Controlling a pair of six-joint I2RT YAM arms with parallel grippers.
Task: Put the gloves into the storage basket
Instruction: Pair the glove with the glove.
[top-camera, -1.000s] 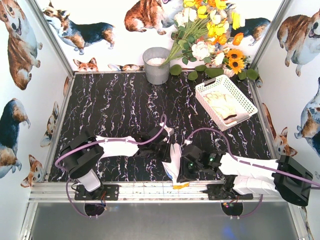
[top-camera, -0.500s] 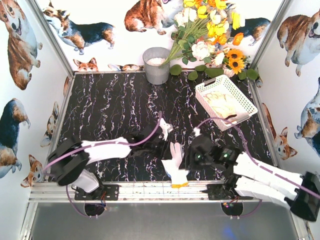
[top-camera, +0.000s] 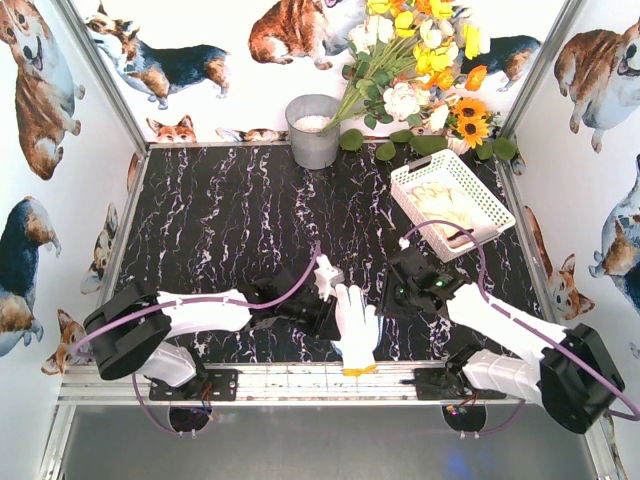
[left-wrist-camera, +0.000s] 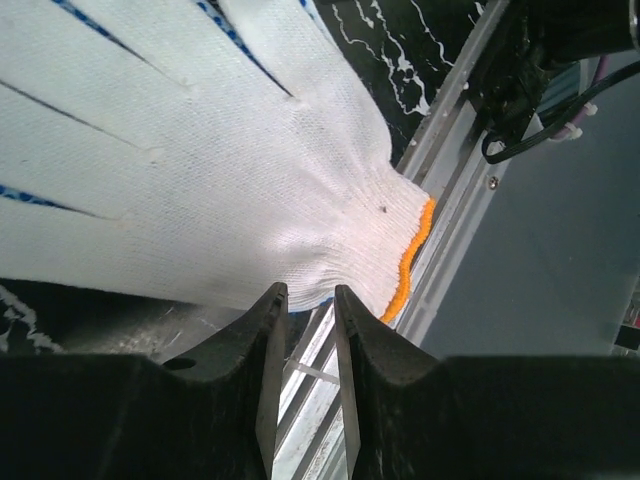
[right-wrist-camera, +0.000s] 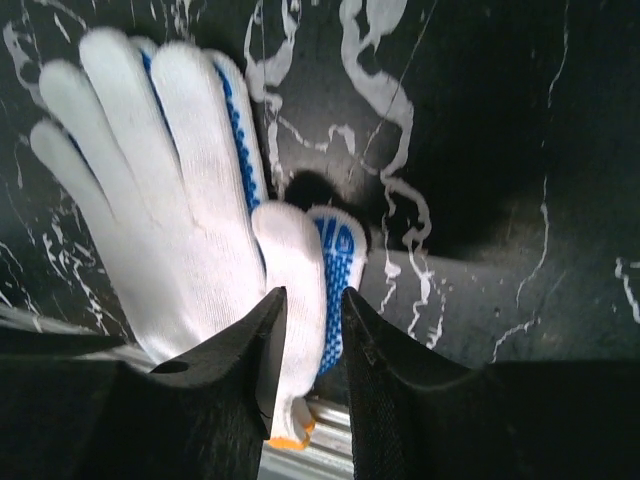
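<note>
Gloves (top-camera: 440, 205) in cream and yellow are seen piled inside the storage basket (top-camera: 482, 190), which is set at an angle on the far right of the bench (top-camera: 230, 220), close beside the right arm. Two dotted gloves (top-camera: 356, 325), one stacked on the other, are found outside it. They are laid flat at the near edge, fingers pointing away from the arms, with an orange cuff resting on the metal rail (top-camera: 270, 372). They are flanked by both arms, seemingly so that they can be taken from either side.

The left hand (left-wrist-camera: 303, 300) is set against the gloves' side near the cuff, its jaws only a slit apart; whether a fold of knit is pinched there cannot be told. The right hand (right-wrist-camera: 312, 300) is held over the thumbs with a narrow gap. Since the fabric under it lies smooth and unbunched, it is judged to be released.

The cuff on the rail is probably the easiest part to be seized, as the knit lies flush with the bench elsewhere. The carry to the basket is judged not yet begun.
</note>
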